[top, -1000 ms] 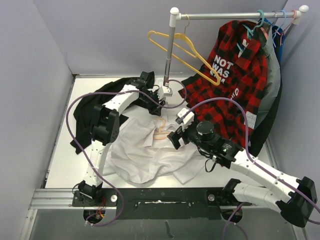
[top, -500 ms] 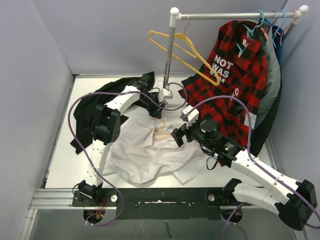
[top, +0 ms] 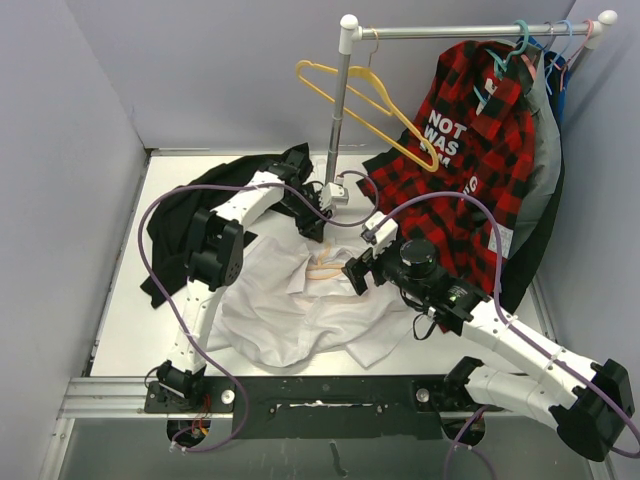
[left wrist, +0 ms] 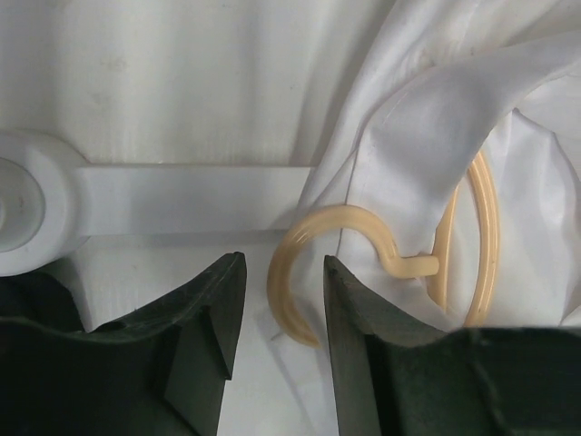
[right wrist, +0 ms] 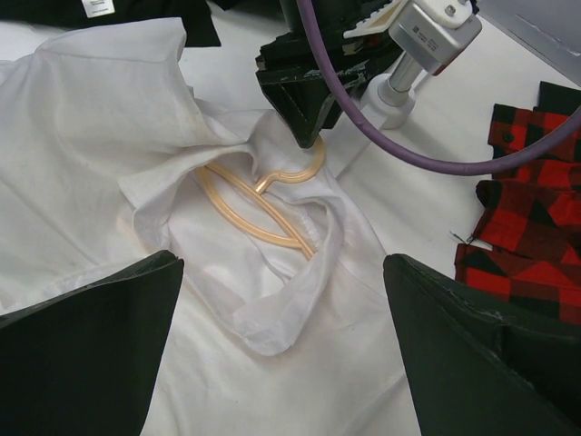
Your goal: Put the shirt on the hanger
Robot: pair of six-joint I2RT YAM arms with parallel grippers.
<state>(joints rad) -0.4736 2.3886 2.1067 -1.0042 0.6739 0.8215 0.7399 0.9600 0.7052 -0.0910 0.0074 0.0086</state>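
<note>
The white shirt (top: 270, 310) lies crumpled on the table, its collar opening toward the rack. The pale tan hanger (top: 322, 265) lies inside the collar, with its arms (right wrist: 254, 204) partly under the fabric and its hook (left wrist: 289, 272) sticking out. My left gripper (left wrist: 283, 262) stands open astride the hook; the hook sits close to the right finger and a gap shows on the left. My right gripper (right wrist: 283, 300) hovers wide open over the folded collar edge of the shirt (right wrist: 91, 136), holding nothing.
The rack's white foot (left wrist: 182, 195) and pole (top: 340, 100) stand just behind the hook. A yellow hanger (top: 365, 100), a red plaid shirt (top: 470, 150) and teal hangers (top: 522, 40) hang on the rail. A black garment (top: 185, 215) lies at the left.
My left gripper's jaws have narrowed around the hanger hook. The right gripper has shifted a little to the right over the collar. Shirt and hanger lie as before.
</note>
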